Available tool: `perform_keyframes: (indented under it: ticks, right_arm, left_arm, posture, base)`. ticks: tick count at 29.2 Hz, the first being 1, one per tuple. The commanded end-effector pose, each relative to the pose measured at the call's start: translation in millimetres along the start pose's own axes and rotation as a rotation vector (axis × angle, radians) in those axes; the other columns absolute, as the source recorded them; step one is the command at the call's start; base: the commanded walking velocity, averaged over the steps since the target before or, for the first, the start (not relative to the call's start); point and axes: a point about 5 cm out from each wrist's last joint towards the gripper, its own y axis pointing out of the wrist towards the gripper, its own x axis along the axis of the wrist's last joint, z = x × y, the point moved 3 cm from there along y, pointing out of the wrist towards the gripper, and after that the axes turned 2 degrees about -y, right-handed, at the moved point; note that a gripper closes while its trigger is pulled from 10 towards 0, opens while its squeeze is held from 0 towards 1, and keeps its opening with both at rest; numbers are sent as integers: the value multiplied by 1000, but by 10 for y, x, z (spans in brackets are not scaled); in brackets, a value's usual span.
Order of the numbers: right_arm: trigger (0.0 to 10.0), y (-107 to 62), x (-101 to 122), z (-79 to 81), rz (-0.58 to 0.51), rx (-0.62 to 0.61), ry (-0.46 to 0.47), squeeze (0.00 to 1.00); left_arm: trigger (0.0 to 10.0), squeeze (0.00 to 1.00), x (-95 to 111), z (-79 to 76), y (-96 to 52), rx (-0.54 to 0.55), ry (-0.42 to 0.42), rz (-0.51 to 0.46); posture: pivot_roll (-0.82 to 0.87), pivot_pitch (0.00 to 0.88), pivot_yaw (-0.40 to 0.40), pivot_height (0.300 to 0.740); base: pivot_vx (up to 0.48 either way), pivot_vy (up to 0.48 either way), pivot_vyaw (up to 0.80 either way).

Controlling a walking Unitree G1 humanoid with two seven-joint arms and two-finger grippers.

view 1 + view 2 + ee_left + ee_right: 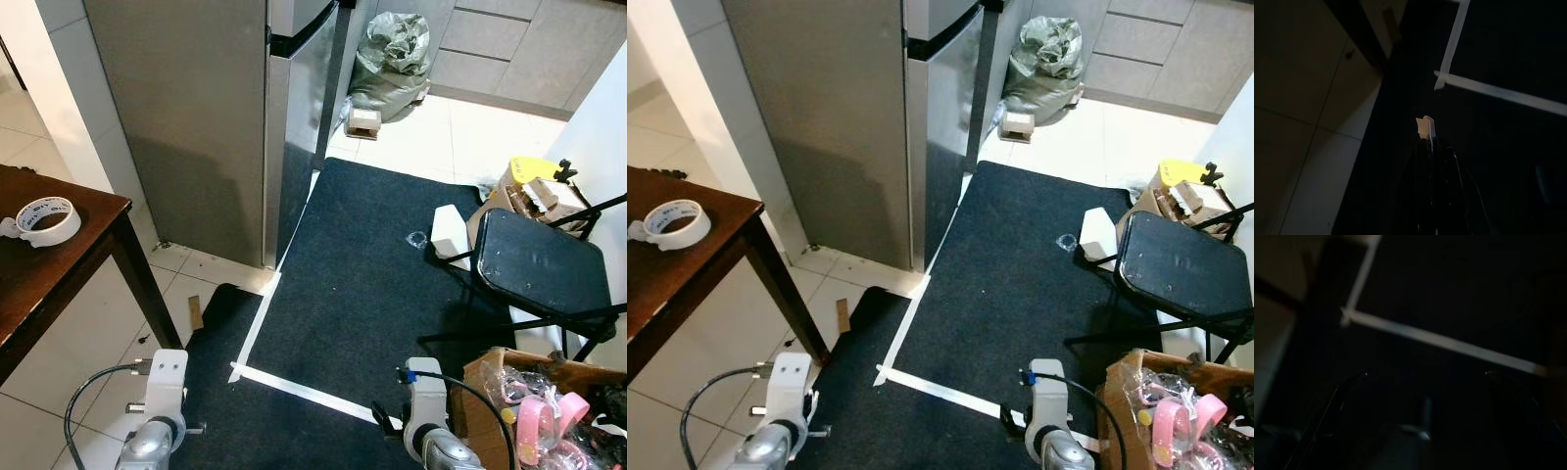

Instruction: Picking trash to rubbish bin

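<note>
Left hand [1426, 128] pinches a small pale scrap [1422, 127] over the dark mat [353, 294], ready for binning; your right hand [1420, 377] hangs wide, idle.

Occluded, cropped and unresolved regions

The table [59, 264] is cut by the picture's left edge. Beside the folding chair [542, 262], the cardboard box [490, 377] of packaging is cropped at the lower right corner. The right wrist view is dark and blurred; the right gripper [1422, 377] shows faint finger outlines. Small clear litter [417, 239] on the mat [362, 294] near the chair is too small to identify.
</note>
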Motion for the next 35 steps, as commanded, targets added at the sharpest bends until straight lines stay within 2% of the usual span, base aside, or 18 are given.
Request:
perform_keyframes:
  ticks: [1,3,4,5,6,7,9,14,20,23,27,28,30,33,34,35]
  right_arm:
    - [10000,34,166,51,-85,20,43,0]
    - [10000,66,237,145,-99,70,19,0]
    - [10000,66,237,145,-99,70,19,0]
    - [10000,79,253,199,-96,96,-5,0]
    - [10000,79,253,199,-96,96,-5,0]
    - [10000,96,269,265,-93,120,-25,0]
    - [10000,117,292,345,-91,146,-40,0]
    - [10000,125,296,394,-89,163,-42,0]
    - [10000,86,190,366,-75,157,-37,0]
    - [10000,69,177,284,-95,92,2,0]
    - [10000,59,130,273,-83,64,-6,0]
    - [10000,51,84,267,-66,51,-23,0]
    - [10000,32,-6,186,-26,-12,-3,0]
    - [10000,30,-17,174,-20,-19,12,0]
    - [10000,35,1,142,-12,-9,-8,0]
    - [10000,35,1,142,-12,-9,-8,0]
  left_arm:
    - [10000,0,180,-142,46,-63,30,-61]
    - [10000,0,280,-301,68,-128,85,-91]
    - [10000,0,280,-301,68,-128,85,-91]
    - [10000,0,315,-398,72,-166,122,-103]
    - [10000,0,315,-398,72,-166,122,-103]
    - [10000,0,348,-515,76,-205,150,-111]
    - [10000,0,399,-652,80,-243,166,-123]
    - [10000,0,441,-708,86,-249,156,-132]
    - [10000,0,407,-580,86,-212,165,-124]
    - [10000,0,426,-464,85,-198,185,-134]
    - [10000,0,409,-416,86,-182,184,-129]
    - [10000,0,378,-392,83,-168,183,-122]
    - [10000,0,250,-242,72,-80,96,-77]
    - [10000,0,222,-210,67,-63,78,-67]
    - [10000,0,118,-115,47,-40,98,-23]
    - [10000,0,118,-115,47,-40,98,-23]
  posture:
    - [27,92,-8,740]
    - [21,88,-8,740]
    - [21,88,-8,740]
    - [19,87,-9,740]
    - [19,87,-9,740]
    - [16,86,-12,740]
    - [17,87,-14,740]
    - [15,91,-19,740]
    - [44,90,7,740]
    - [56,80,22,740]
    - [40,72,16,740]
    - [43,57,7,740]
    - [45,40,3,740]
    - [45,40,3,740]
    - [43,42,5,740]
    - [43,42,5,740]
  base:
    - [0,0,0]
    - [0,0,0]
    - [0,0,0]
    - [0,0,0]
    - [0,0,0]
    - [0,0,0]
    - [0,0,0]
    - [0,0,0]
    - [0,0,0]
    - [0,0,0]
    - [0,0,0]
    - [0,0,0]
    - [0,0,0]
    - [0,0,0]
    - [0,0,0]
    - [0,0,0]
